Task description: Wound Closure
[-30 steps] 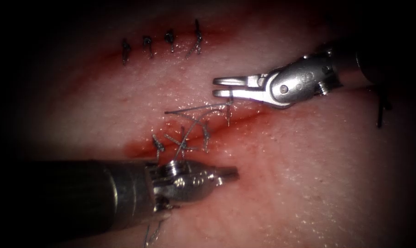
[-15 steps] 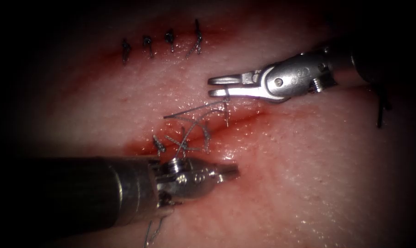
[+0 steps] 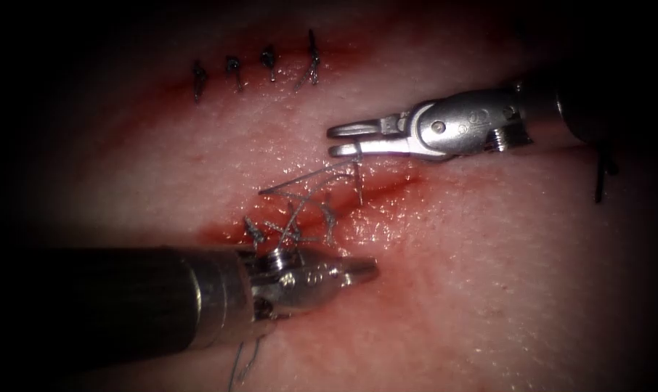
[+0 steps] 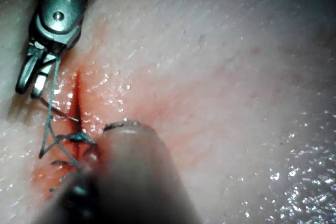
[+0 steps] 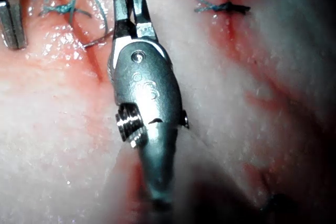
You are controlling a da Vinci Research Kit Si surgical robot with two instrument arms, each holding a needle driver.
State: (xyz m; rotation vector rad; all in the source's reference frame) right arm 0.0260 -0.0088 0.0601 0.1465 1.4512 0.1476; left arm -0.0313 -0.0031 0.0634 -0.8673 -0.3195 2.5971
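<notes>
The left claw (image 3: 362,271) has its own tips close to the lens in the left wrist view, a soft blur that also hides part of the cut (image 4: 77,109). The thread (image 3: 311,176) tangles over the cut at the endoscope view's centre, strands too fine to trace. The tissue (image 3: 489,290) fades into dark toward every edge.

Teal thread (image 4: 50,109), red-stained pale tissue (image 3: 489,290)

Glossy wet tissue (image 3: 489,290), polished metal tools
</notes>
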